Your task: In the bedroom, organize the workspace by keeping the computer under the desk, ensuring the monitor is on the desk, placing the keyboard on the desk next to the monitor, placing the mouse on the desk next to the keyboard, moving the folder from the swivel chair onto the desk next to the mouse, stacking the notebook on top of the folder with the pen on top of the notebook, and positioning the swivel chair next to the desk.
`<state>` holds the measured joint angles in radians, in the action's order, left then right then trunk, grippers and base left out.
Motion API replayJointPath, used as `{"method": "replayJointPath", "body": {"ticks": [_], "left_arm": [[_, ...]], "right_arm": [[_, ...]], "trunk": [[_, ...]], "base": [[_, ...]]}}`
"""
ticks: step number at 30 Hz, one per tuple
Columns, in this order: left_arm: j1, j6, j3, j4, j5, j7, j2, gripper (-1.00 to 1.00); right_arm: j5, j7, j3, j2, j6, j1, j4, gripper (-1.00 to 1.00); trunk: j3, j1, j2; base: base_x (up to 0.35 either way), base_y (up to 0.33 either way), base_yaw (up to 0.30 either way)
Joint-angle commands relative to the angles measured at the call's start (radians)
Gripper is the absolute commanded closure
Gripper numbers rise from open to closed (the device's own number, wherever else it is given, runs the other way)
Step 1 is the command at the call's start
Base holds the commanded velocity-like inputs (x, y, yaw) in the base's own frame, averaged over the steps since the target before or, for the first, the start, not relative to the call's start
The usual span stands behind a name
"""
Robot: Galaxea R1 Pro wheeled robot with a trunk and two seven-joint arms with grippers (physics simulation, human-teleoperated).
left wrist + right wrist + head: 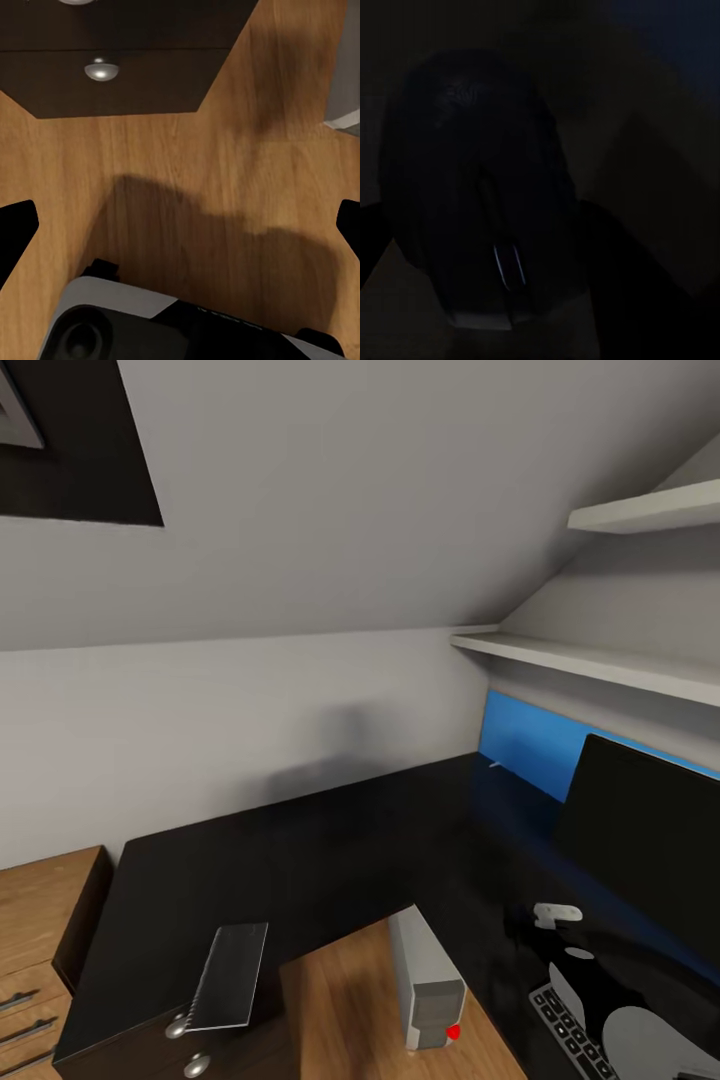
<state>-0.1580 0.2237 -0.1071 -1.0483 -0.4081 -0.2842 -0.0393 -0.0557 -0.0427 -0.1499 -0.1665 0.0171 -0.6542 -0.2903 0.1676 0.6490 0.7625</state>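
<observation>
Sloped grey walls and two white shelves (600, 660) close in over your glossy black L-shaped table (300, 860), with wood floor (340, 1010) in its inner corner. One monitor (650, 850) stands at the right along the wall side. One computer (425, 975) stands on the floor in that corner beside the table's edge, not clearly tucked under it. One keyboard (570, 1020) lies at the lower right in front of the monitor. A dark spiral-bound notebook (230, 975) rests on the table's near left end above two silver drawer knobs (178, 1027).

Your right gripper (487, 300) has one mouse (480, 187) directly ahead of it, very close, its long axis running along the fingers. The picture is too dark for you to tell whether the jaws are pinching it or merely hanging over it. I judge the right arm to be the one for the mouse: its place beside the keyboard is on that side.

Your left gripper (180, 225) faces bare floor near the drawers, jaws spread wide, nothing between them.
</observation>
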Motion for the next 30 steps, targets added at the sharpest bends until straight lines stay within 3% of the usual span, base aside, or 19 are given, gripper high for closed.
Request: {"method": "replayJointPath", "body": {"ticks": [1,16,30], "left_arm": [[0.000,0.003,-0.002,-0.002,-0.009,-0.007,0.000,-1.00],[0.000,0.003,-0.002,0.013,-0.008,-0.009,-0.001,-1.00],[0.000,0.003,-0.003,0.082,-0.007,-0.009,0.001,-1.00]], "right_arm": [[-0.003,-0.005,-0.008,0.001,0.002,-0.001,0.000,1.00],[-0.003,-0.005,-0.008,0.001,0.001,-0.001,0.002,1.00],[-0.006,0.016,-0.008,0.001,-0.004,-0.002,0.005,1.00]], "trunk": [[0.005,0.004,0.008],[0.052,0.062,0.113],[0.052,0.062,0.113]], "base": [[0.000,0.000,0.000],[0.000,0.000,0.000],[-0.028,0.000,0.000]]}}
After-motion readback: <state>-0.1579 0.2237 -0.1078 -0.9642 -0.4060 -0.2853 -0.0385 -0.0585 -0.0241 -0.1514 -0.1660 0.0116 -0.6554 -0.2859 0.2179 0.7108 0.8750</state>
